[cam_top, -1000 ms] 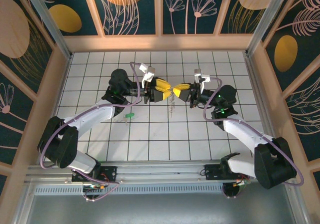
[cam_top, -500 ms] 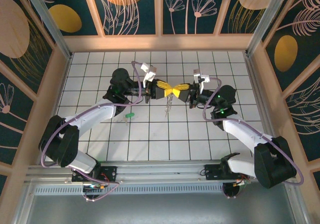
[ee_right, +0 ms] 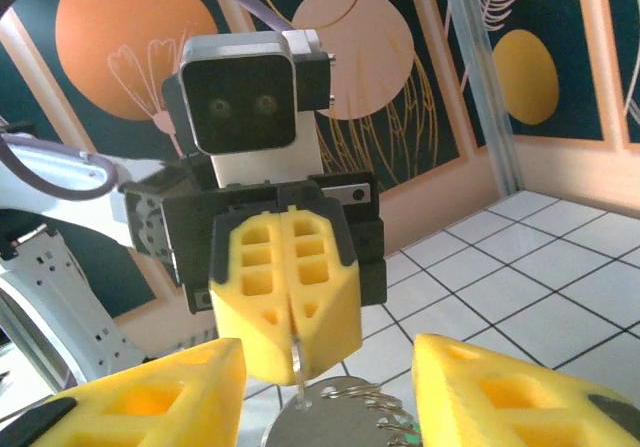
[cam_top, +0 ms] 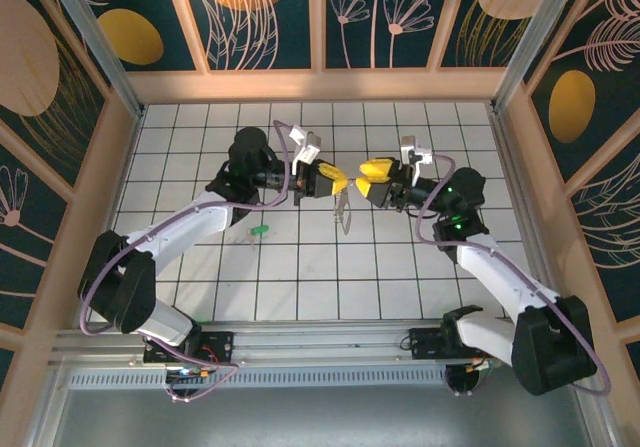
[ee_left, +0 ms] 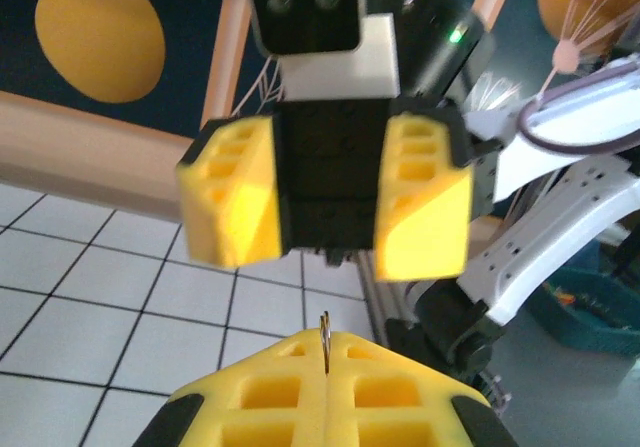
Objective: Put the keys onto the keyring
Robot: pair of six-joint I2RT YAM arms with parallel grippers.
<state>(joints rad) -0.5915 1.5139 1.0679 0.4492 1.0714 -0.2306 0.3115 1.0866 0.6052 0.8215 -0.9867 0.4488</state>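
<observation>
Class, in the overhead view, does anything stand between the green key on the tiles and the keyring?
Nothing visible does. The green key lies on the tiles; the keyring hangs from the shut left gripper, with bare tiles between them.

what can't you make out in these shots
- Keyring, right wrist view: cut off by the bottom edge and blurred, so the number of keys in its cluster cannot be told.
- Keyring, top view: too small to tell wire from keys.
- Keyring, left wrist view: the shut left fingers hide all but a wire tip.
- Green key, top view: too small to show its shape.
</observation>
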